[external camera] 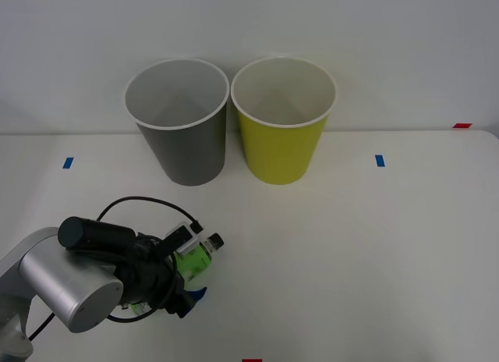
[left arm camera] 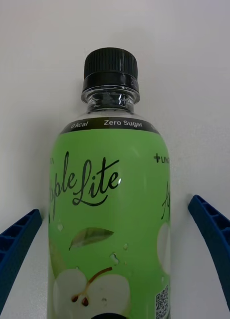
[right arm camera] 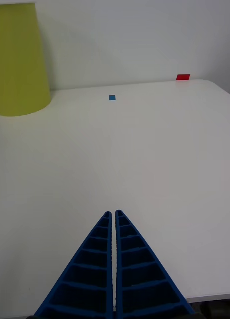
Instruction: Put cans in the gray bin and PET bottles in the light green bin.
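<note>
A small PET bottle [external camera: 196, 258] [left arm camera: 112, 219], with a bright green label and a black cap, lies on the white table at the front left, its cap pointing toward the bins. My left gripper [external camera: 191, 275] [left arm camera: 115, 205] is open around it, a blue finger on each side with a gap to the label. At the back stand the gray bin [external camera: 181, 124] and, to its right, the light green bin [external camera: 282, 124] [right arm camera: 17, 60], both upright with white insides. My right gripper [right arm camera: 115, 213] is shut and holds nothing, above bare table on the right. Cans are out of view.
Small blue tape marks [external camera: 68, 162] [external camera: 380, 160] sit left and right of the bins. A red mark [external camera: 462, 125] is at the table's far right edge and another red mark [external camera: 251, 360] at its front edge. A white wall stands behind the bins.
</note>
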Tool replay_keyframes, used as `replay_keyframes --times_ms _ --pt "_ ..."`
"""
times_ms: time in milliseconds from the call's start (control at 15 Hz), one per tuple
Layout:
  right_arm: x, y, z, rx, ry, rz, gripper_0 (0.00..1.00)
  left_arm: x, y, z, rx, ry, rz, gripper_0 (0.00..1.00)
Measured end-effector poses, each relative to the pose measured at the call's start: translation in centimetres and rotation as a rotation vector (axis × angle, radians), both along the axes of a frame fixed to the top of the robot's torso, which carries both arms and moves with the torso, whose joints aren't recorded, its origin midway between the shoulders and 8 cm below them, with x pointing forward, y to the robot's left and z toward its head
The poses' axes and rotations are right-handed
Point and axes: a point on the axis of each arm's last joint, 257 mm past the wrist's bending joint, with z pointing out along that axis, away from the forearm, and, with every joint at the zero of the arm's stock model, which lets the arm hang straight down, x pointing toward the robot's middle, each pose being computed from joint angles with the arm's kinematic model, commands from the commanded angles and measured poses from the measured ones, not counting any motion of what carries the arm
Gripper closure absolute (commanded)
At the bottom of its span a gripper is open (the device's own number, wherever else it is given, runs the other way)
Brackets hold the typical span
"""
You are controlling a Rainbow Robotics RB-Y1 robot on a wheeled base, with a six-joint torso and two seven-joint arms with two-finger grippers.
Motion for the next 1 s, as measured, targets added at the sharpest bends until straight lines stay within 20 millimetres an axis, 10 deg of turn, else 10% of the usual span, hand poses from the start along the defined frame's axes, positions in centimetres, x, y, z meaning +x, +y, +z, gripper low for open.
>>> replay_keyframes --times_ms 67,133,1000 --pt "0.0 0.0 0.0 0.0 0.0 0.0 1.0 0.1 0.0 0.0 0.002 -0.004 0.0 0.88" --pt "0.0 0.0 0.0 0.0 0.0 0.0 1.0 0.1 0.0 0.1 0.002 -0.006 -0.001 1.0" --pt "0.0 0.0 0.0 0.0 0.0 0.0 1.0 0.4 -1.1 2.1 -0.044 -0.042 -0.001 1.0"
